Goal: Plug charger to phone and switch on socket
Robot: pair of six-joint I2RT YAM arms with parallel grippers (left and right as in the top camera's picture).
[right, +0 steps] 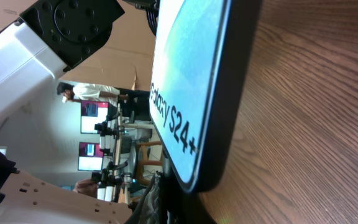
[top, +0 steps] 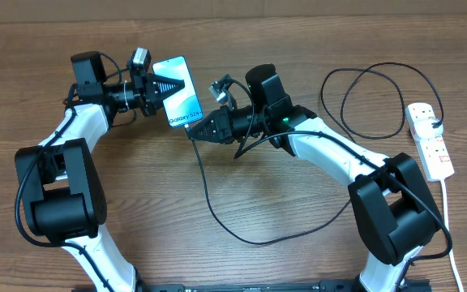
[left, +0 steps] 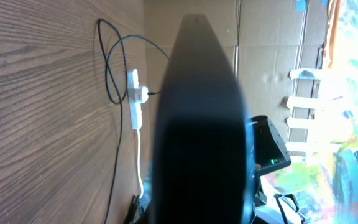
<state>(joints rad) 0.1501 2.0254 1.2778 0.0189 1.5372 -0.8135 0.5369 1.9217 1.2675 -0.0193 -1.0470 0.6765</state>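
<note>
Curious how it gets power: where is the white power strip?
In the overhead view, the white two-outlet power strip lies on the wooden table at the robot's far right, just beyond the right arm's black elbow.

- The phone (top: pixel 181 97) is over the far middle of the tabletop (top: pixel 266 195).
- The left gripper (top: pixel 165 87) reaches onto the phone from its left.
- The right gripper (top: pixel 193 131) sits at the phone's near end.
- The charger (top: pixel 202 177) runs forward from the phone's near end, then off to its right.
- The socket (top: pixel 428 138) lies well right of the phone, with the charger's loops between them.
</note>
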